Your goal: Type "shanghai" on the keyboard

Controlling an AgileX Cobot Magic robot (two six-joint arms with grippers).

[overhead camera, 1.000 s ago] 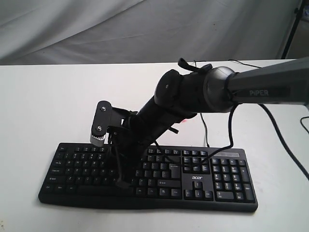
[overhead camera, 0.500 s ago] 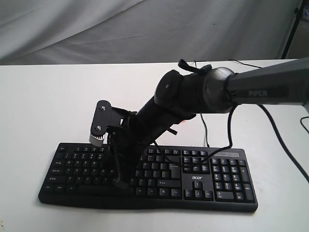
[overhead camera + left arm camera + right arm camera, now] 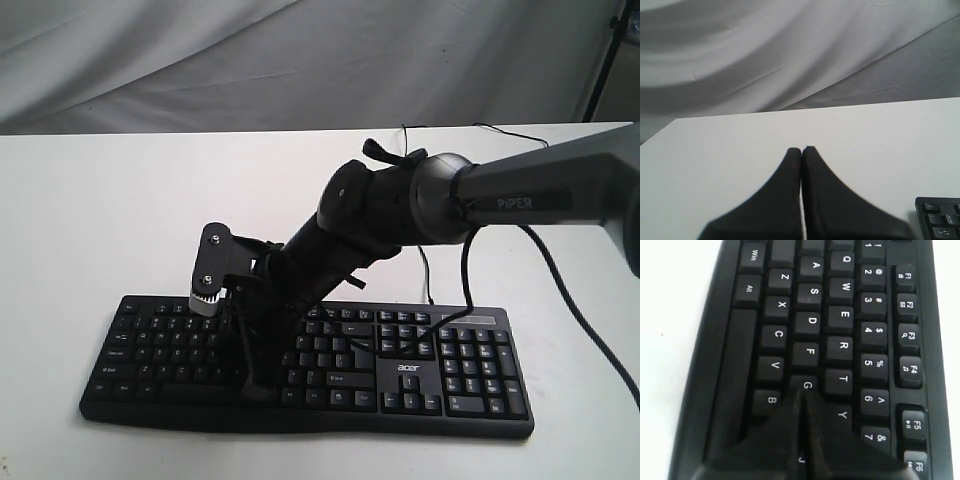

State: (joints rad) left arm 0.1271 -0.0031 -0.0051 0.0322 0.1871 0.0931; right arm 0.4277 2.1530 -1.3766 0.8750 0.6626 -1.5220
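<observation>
The right pincer, clenched empty, points tip-down at the G key of the keyboard; the left pincer, also clenched, hovers beyond the keyboard's Esc corner.

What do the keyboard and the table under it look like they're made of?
Keyboard: likely matte black plastic, going by the moulded keys, printed white legends and low glare. Table: smooth white surface, possibly laminate or painted board; evenly lit, no grain visible.

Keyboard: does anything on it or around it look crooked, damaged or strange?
Nothing stands out. The keyboard lies flat on the table, no key visibly missing; the shut right gripper points near its G key.
</observation>
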